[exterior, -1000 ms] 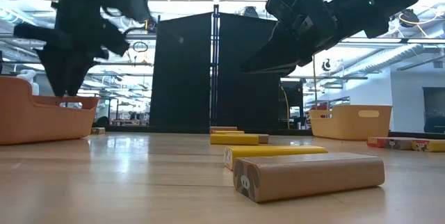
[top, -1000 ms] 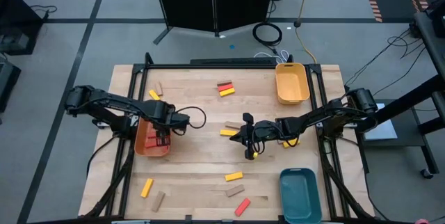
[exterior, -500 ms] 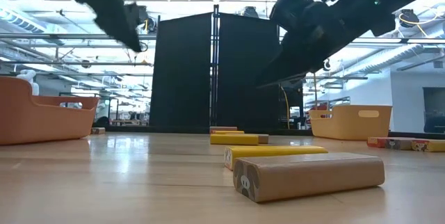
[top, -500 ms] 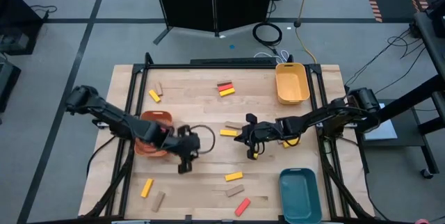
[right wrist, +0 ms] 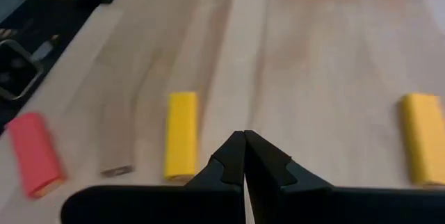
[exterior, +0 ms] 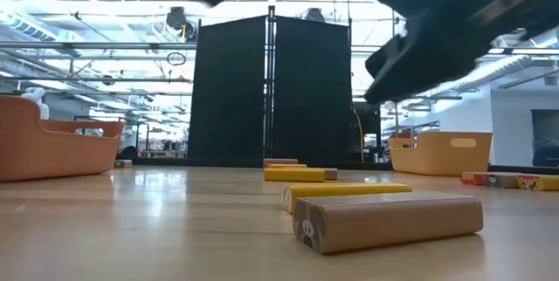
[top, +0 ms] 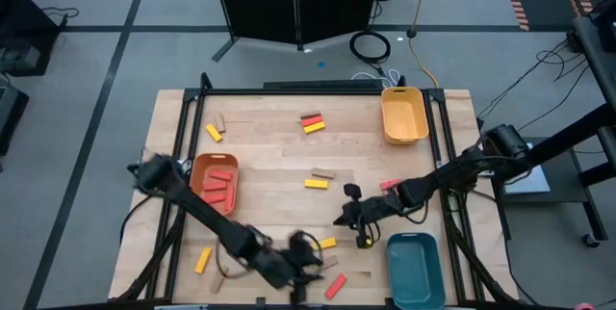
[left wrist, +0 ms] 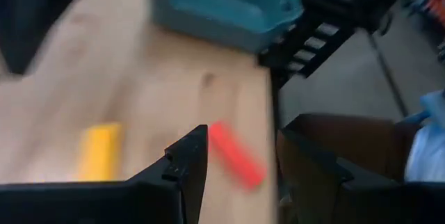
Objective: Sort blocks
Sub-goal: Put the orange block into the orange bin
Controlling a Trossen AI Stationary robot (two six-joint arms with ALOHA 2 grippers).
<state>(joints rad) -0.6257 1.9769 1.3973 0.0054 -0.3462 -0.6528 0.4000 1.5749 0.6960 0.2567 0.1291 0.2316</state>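
The left arm stretches across the near part of the wooden table [top: 279, 156], its left tool [top: 300, 270] well above the table near the front edge, close to a red block [top: 335, 286] and a tan block [top: 324, 264]. In the left wrist view its fingers [left wrist: 191, 158] stand partly apart with nothing between them, above a red block [left wrist: 235, 154] lying at the table edge, a yellow block [left wrist: 97, 151] beside it and the teal tray [left wrist: 222, 5] beyond.

The right tool [top: 358, 225] hangs over the middle-right of the table, just beside the teal tray [top: 416, 270], and its fingers [right wrist: 245, 156] are pressed together, empty. Ahead of it in the right wrist view lie a yellow block [right wrist: 181, 133], a tan block [right wrist: 119, 144], a red block [right wrist: 35, 153] and another yellow block [right wrist: 421, 137].

The orange tray [top: 214, 183] on the left holds several red blocks [top: 219, 183]. The yellow tray [top: 403, 115] sits at the far right corner. Loose blocks remain scattered: a red and yellow pair [top: 311, 121] at the far middle, a yellow and tan pair [top: 214, 129] at the far left, a yellow one [top: 316, 183] in the centre, a yellow one [top: 203, 259] at the near left
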